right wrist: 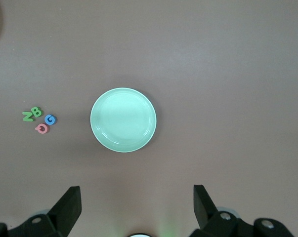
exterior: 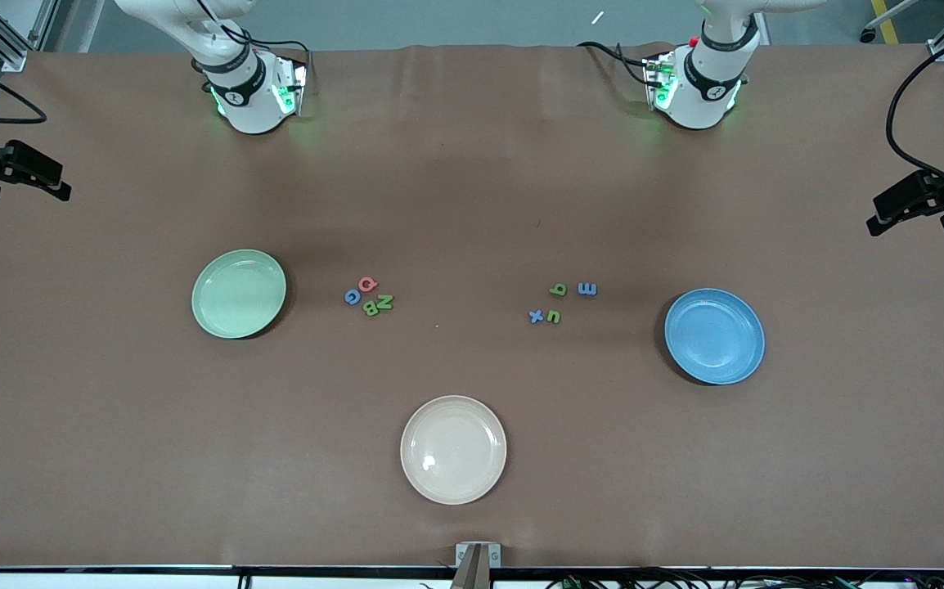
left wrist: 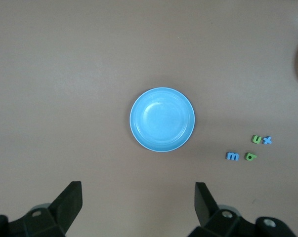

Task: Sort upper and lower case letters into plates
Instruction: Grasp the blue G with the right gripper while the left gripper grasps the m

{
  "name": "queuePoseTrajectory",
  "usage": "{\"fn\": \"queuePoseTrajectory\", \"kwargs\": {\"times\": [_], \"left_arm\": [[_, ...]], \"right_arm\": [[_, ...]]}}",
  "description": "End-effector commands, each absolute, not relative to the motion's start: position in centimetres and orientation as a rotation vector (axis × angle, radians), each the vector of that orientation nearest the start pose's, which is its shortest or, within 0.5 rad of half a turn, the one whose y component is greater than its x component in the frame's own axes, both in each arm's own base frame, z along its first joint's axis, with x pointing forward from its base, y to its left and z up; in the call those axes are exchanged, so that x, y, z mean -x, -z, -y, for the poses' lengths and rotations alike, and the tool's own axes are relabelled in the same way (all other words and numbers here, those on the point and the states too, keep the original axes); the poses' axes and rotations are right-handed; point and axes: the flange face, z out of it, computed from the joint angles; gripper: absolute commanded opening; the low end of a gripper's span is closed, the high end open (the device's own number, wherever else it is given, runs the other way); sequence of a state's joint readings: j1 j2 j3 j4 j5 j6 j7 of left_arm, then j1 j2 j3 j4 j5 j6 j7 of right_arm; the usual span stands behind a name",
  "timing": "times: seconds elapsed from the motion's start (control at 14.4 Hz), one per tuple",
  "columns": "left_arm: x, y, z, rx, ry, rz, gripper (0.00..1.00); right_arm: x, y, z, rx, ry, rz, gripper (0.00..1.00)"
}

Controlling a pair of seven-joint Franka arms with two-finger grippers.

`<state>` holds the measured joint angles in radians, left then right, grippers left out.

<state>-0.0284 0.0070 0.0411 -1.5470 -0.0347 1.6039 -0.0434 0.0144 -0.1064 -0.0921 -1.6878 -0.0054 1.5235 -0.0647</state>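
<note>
Front view: three plates lie on the table [exterior: 472, 164], a mint green plate [exterior: 239, 294], a blue plate [exterior: 714, 335] and a cream plate [exterior: 453, 449], all empty. Eight letters lie between the green and blue plates in two groups of four: capital letters [exterior: 369, 296] beside the green plate, small letters [exterior: 562, 302] nearer the blue one. Sorting appears not yet begun.

Left wrist view: the left gripper [left wrist: 139, 207] hangs high over the blue plate, fingers spread wide, holding nothing.

Right wrist view: the right gripper [right wrist: 137, 210] hangs high over the green plate, likewise wide apart and empty.
</note>
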Motion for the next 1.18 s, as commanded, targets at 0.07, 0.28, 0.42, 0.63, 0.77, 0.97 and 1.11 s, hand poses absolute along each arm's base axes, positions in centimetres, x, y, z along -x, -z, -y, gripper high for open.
{"fn": "queuePoseTrajectory", "kwargs": {"times": [0.07, 0.28, 0.42, 0.63, 0.77, 0.97, 1.11], "left_arm": [[-55.2, -64.0, -0.2, 3.181, 0.07, 0.085, 1.0], [-55.0, -64.1, -0.2, 3.181, 0.07, 0.085, 1.0], [-55.1, -63.9, 0.1, 3.181, 0.062, 0.08, 1.0], [-55.4, -62.0, 1.1, 3.191, -0.042, 0.114, 1.0], [-55.6, -60.1, 3.9, 3.19, -0.104, 0.065, 1.0], [-55.6, -55.4, 9.6, 3.181, -0.139, 0.076, 1.0], [-54.8, -50.6, 14.6, 3.177, -0.1, 0.148, 1.0]], "right_arm": [[-51.0, -62.0, 4.2, 3.126, -0.093, -0.037, 1.0], [-51.0, -62.0, 4.2, 3.126, -0.093, -0.037, 1.0], [-51.0, -62.1, 4.3, 3.126, -0.091, -0.042, 1.0], [-50.9, -62.2, 4.4, 3.126, -0.093, -0.044, 1.0], [-50.9, -62.5, 4.4, 3.126, -0.088, -0.047, 1.0], [-51.3, -63.2, 4.2, 3.129, -0.064, -0.03, 1.0], [-51.6, -62.7, 4.2, 3.13, -0.079, -0.03, 1.0]]}}
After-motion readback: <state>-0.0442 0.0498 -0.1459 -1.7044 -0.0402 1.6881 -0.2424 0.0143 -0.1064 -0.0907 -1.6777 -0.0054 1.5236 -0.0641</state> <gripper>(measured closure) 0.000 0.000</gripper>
